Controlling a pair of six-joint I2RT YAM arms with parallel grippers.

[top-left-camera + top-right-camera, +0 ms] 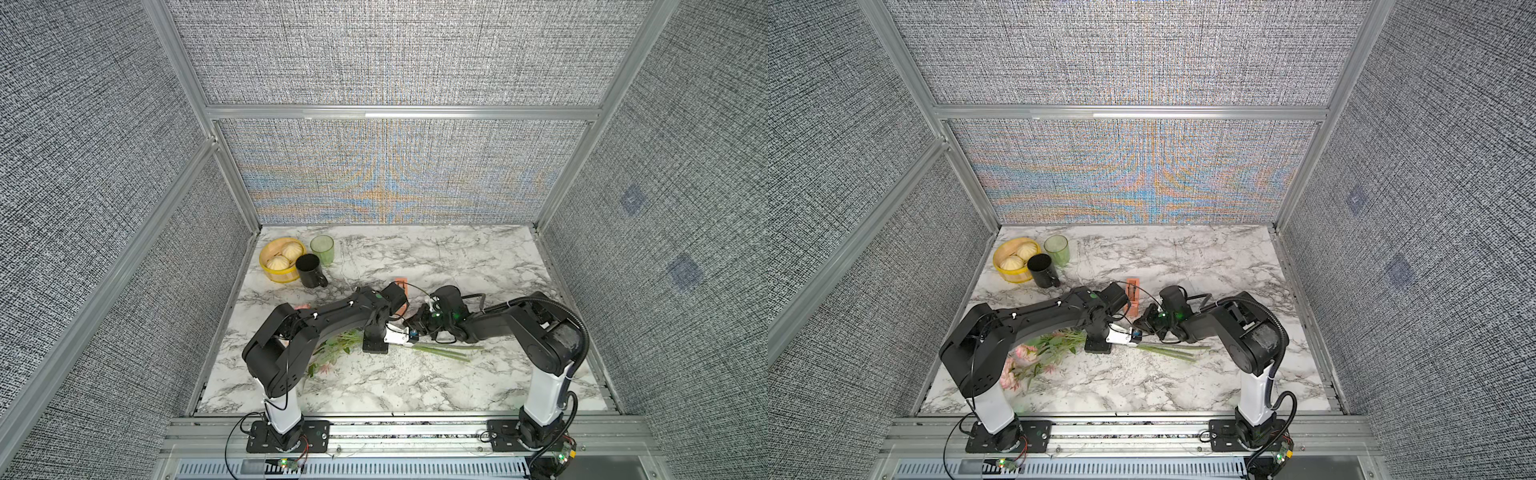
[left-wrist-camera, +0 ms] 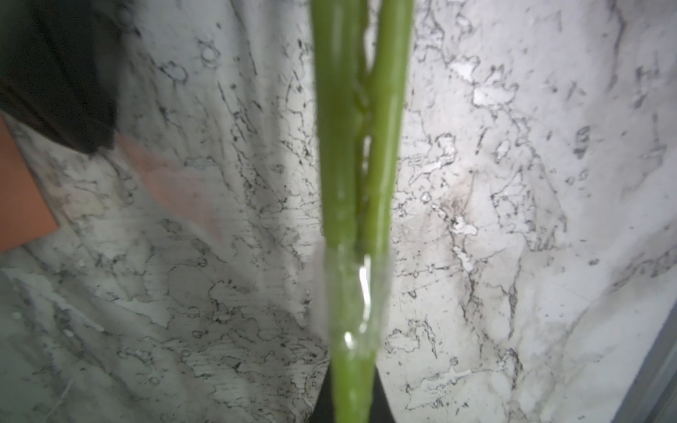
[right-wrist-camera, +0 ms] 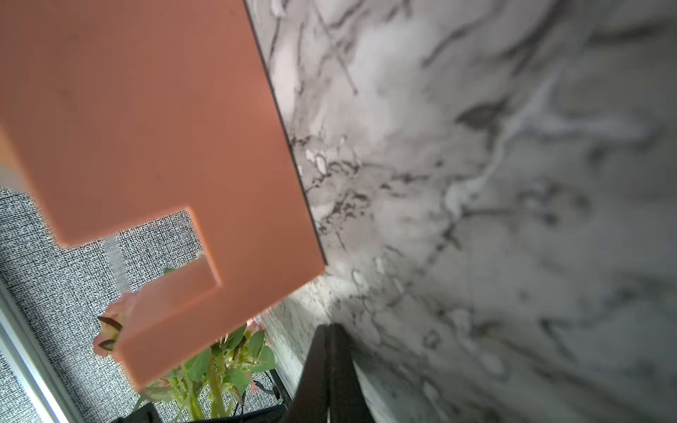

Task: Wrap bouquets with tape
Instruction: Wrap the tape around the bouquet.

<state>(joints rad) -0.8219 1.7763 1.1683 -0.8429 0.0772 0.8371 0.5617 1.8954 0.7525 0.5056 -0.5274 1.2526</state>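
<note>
The bouquets (image 1: 1025, 361) lie on the marble table as one bunch, pink flowers to the left and thin green stems (image 1: 440, 353) running right. My left gripper (image 1: 409, 337) (image 1: 1136, 334) (image 2: 353, 388) is shut on the stems, which carry a band of clear tape (image 2: 357, 300) just past the jaws. The orange tape dispenser (image 1: 1133, 297) (image 1: 401, 281) (image 3: 146, 128) stands right behind both grippers. My right gripper (image 1: 415, 321) (image 1: 1144, 318) (image 3: 331, 327) is shut beside the dispenser, with nothing visible between its fingers. A faint translucent strip (image 2: 172, 183) runs from a dark shape towards the stems.
At the back left stand a yellow bowl (image 1: 270, 272) with two buns, a black mug (image 1: 311, 271) and a green cup (image 1: 322, 249). Grey fabric walls with metal frames close in the table on three sides.
</note>
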